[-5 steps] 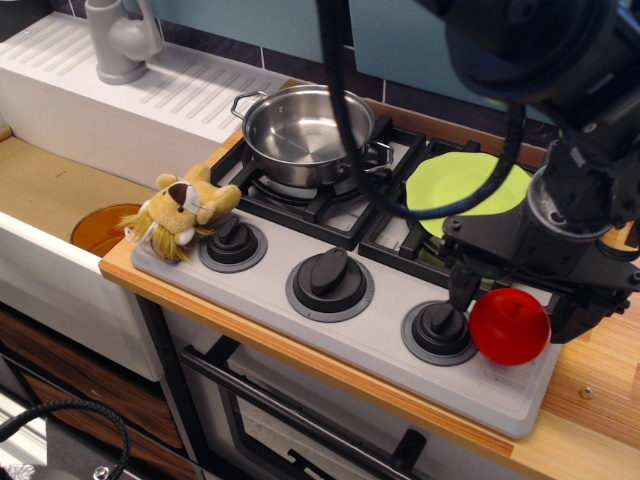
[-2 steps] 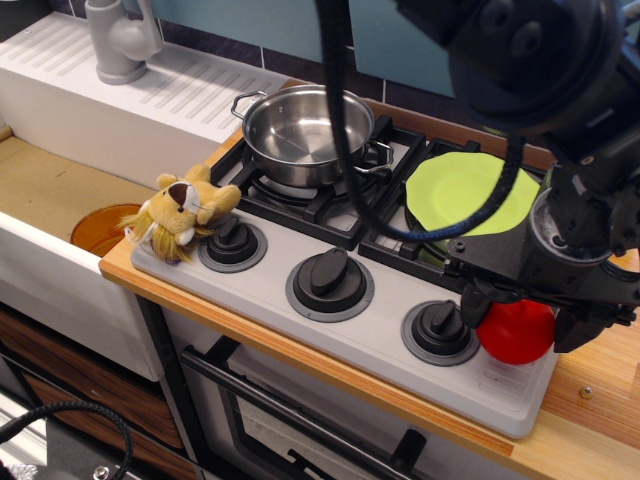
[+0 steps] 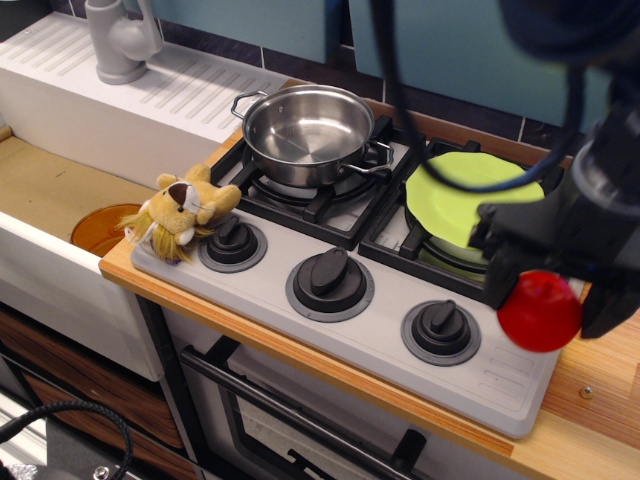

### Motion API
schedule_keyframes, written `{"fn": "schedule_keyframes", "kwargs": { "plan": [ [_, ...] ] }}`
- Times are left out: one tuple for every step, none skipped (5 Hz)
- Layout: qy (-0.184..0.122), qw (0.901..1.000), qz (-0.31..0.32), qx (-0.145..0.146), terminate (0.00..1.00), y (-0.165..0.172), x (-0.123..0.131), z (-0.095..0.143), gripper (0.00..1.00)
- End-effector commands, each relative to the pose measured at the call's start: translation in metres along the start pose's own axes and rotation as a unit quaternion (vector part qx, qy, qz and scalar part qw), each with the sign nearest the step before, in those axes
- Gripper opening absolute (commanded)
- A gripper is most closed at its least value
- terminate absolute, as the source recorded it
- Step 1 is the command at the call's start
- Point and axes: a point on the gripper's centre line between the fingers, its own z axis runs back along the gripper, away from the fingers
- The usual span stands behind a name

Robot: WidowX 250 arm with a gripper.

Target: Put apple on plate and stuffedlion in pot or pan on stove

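Note:
The red apple (image 3: 540, 313) hangs above the stove's front right corner, held between the fingers of my gripper (image 3: 545, 300), which is shut on it. The lime-green plate (image 3: 460, 192) lies on the right burner grate, just behind and left of the apple. The stuffed lion (image 3: 180, 212) lies at the stove's front left corner, beside the left knob. The steel pot (image 3: 305, 132) stands empty on the left burner of the grey stove (image 3: 380, 335).
An orange-brown disc (image 3: 100, 228) lies in the sink basin at the left. A grey tap (image 3: 118, 40) stands on the white drainboard behind. Three black knobs line the stove front. The wooden counter edge (image 3: 590, 400) runs at the right.
My gripper closed on the apple and lifted it off the stove, moving slightly right and up. The arm rose with it. Lion, pot and plate have not moved.

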Motion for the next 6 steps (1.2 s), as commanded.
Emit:
{"fn": "schedule_keyframes", "kwargs": {
  "plan": [
    [-0.011,0.9999,-0.01,0.004,0.0,0.014,0.06,0.064,0.0],
    [-0.022,0.9994,-0.026,-0.009,0.0,0.024,0.084,0.049,0.0],
    [-0.04,0.9985,-0.034,-0.017,0.0,0.028,0.097,0.026,0.0],
    [-0.046,0.9981,-0.034,-0.024,0.0,0.027,0.098,0.013,0.0],
    [-0.062,0.997,-0.036,-0.03,0.0,0.027,0.101,-0.001,0.0],
    [-0.071,0.9961,-0.043,-0.032,0.0,0.027,0.102,-0.007,1.0]
  ]
}}
